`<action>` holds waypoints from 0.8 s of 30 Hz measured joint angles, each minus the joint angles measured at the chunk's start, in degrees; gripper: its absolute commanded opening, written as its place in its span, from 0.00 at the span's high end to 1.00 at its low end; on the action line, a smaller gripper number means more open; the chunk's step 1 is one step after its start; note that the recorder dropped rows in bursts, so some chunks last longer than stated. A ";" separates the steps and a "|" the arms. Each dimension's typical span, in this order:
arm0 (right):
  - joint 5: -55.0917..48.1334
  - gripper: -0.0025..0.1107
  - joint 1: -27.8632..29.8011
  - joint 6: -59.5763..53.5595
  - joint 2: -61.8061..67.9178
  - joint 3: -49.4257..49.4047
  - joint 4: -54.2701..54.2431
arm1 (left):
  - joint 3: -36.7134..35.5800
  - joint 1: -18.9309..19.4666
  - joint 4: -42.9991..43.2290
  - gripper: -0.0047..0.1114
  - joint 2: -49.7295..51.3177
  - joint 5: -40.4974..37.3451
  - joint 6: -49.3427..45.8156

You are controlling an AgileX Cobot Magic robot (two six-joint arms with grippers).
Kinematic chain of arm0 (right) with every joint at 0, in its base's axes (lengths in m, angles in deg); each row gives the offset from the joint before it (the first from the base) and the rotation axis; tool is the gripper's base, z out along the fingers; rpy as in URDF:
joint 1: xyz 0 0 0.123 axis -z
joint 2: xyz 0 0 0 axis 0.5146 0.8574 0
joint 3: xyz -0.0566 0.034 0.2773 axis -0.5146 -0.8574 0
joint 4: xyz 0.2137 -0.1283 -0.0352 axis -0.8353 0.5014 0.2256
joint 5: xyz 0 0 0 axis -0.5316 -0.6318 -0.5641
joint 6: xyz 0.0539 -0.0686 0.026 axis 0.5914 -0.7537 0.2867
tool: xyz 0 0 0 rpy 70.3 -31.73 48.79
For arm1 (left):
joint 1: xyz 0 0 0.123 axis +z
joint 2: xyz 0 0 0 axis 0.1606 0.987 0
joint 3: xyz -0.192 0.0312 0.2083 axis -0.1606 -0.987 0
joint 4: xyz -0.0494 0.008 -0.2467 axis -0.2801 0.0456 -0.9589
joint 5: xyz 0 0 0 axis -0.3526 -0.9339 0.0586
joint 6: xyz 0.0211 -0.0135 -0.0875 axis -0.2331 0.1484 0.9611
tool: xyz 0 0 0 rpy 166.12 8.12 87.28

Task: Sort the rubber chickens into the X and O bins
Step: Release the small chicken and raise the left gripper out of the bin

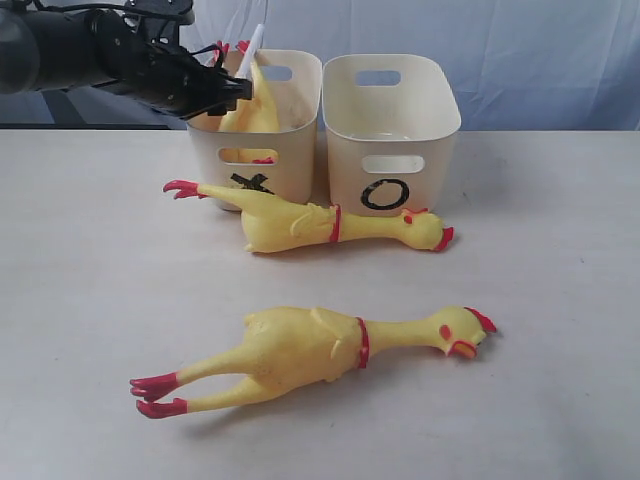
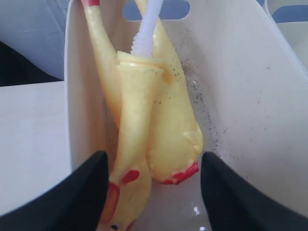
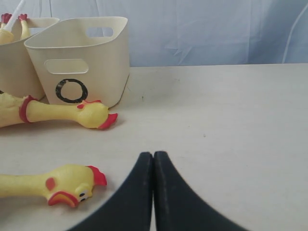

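Left tool (image 2: 151, 166) hangs wide apart over small chicken (image 2: 137, 125) in bin (image 2: 250, 96); soft, light rubber, I'd grab big chickens (image 1: 300, 345) mid-body.

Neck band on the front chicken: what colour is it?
Red: the neck band circles the yellow front chicken. The exterior view shows it best.
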 measured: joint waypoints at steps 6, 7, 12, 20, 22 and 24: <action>0.00 0.98 0.00 0.00 0.00 0.00 0.00 | 0.00 0.00 0.00 0.43 0.00 -0.60 0.00; 0.00 0.98 0.00 0.00 0.00 0.00 0.00 | 0.00 0.00 0.00 0.43 0.00 -0.74 0.00; 0.00 0.98 0.00 0.00 0.00 0.00 0.00 | 0.00 0.00 0.00 0.43 -0.25 -1.73 0.10; 0.00 0.98 0.00 0.00 0.00 0.00 0.00 | 0.00 0.00 0.00 0.50 -5.67 -4.20 -2.03; 0.00 0.98 0.00 0.00 0.00 0.00 0.00 | 0.00 0.00 0.00 0.56 -7.00 -5.68 -3.78; 0.00 0.98 0.00 0.00 0.00 0.00 0.00 | 0.00 0.00 0.00 0.64 -8.22 -8.03 -5.82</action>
